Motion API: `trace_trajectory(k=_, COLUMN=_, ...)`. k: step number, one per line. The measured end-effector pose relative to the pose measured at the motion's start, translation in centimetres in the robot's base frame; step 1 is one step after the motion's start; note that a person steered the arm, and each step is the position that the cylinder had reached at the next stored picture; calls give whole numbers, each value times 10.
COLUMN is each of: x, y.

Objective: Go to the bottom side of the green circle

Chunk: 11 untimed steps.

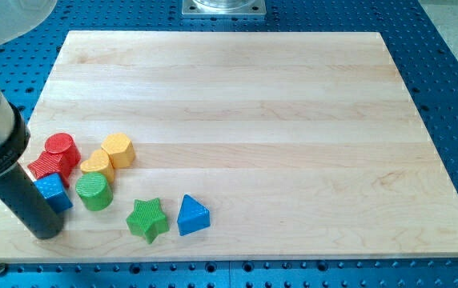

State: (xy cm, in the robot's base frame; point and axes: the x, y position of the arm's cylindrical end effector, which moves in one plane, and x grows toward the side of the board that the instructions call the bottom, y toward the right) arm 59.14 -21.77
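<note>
Camera view gives you one angle only, and the arm enters from the view's upper left, cut off by the frame edge, so you see just its grey sleeve and the dark rod. My tip (43,234) rests near the view's bottom left corner of the wooden board (237,88). There is no hand here to open or close: the rod holds nothing. It covers the left part of the blue cube (54,192), so you cannot tell whether the tip touches that block or merely stands just beside it.

The board is pale wood, lying on a blue perforated table (445,48). A grey metal plate (223,8) is cut off at the view's top edge.

The green circle (94,191), a short cylinder, sits just to the view's right of the blue cube, and my tip lies to its lower left, with the cube between them. Above it are a yellow block (97,162) and a yellow hexagon (118,149), close together. To the view's left are a red cylinder (61,149) and another red block (46,166), its shape hard to make out. A green star (147,219) and a blue triangle (192,214) lie toward the view's bottom, right of the green circle.
</note>
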Motion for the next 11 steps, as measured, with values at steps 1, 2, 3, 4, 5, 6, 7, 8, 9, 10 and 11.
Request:
trace_trajectory(k=1, x=0, y=3)
trace_trajectory(k=2, x=0, y=8)
trace_trajectory(k=3, x=0, y=12)
trace_trajectory(k=4, x=0, y=17)
trace_trajectory(k=5, x=0, y=21)
trace_trajectory(k=6, x=0, y=25)
trace_trajectory(k=7, x=0, y=29)
trace_trajectory(k=8, x=0, y=35)
trace_trajectory(k=9, x=0, y=41)
trace_trajectory(k=10, x=0, y=47)
trace_trajectory(k=11, x=0, y=54)
